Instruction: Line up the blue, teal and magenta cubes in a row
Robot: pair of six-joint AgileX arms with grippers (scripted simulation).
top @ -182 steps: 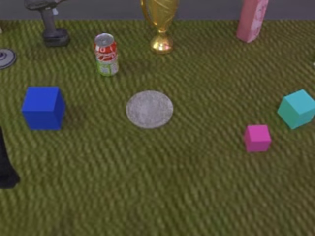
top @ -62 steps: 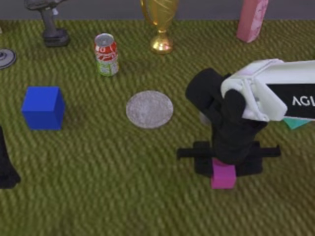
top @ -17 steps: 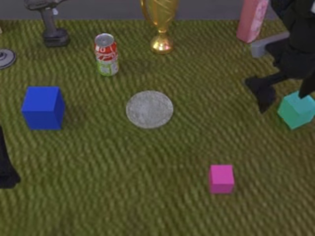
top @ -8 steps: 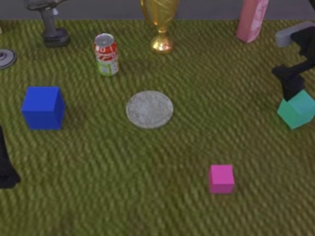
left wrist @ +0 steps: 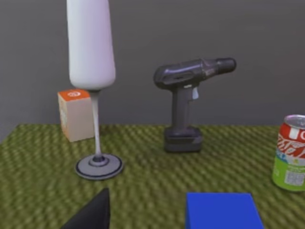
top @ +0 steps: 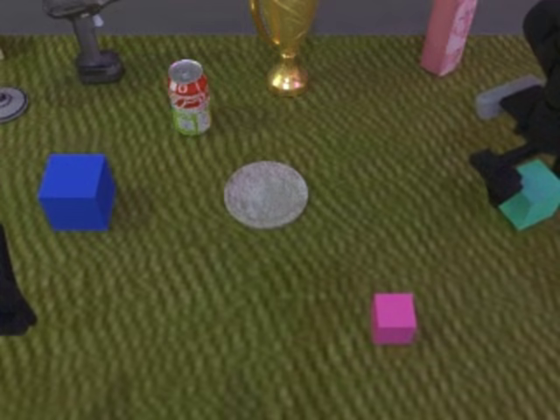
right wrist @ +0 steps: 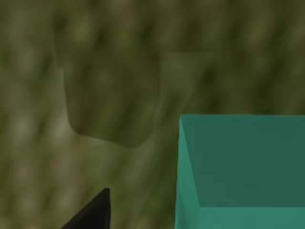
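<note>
A: Right claw (top: 525, 171) is hovering over the teal cube (top: 535, 197) at three o'clock, fingers spread, gripping nothing.

B: It's sitting off-centre; closing there is risking a nudge. Magenta (top: 394, 317) is waiting at five, blue (top: 76, 191) at nine

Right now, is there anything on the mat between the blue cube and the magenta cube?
Nothing lies on that line. In the top view, only bare green mat runs from the blue cube to the magenta cube; the silver disc sits just beyond it.
</note>
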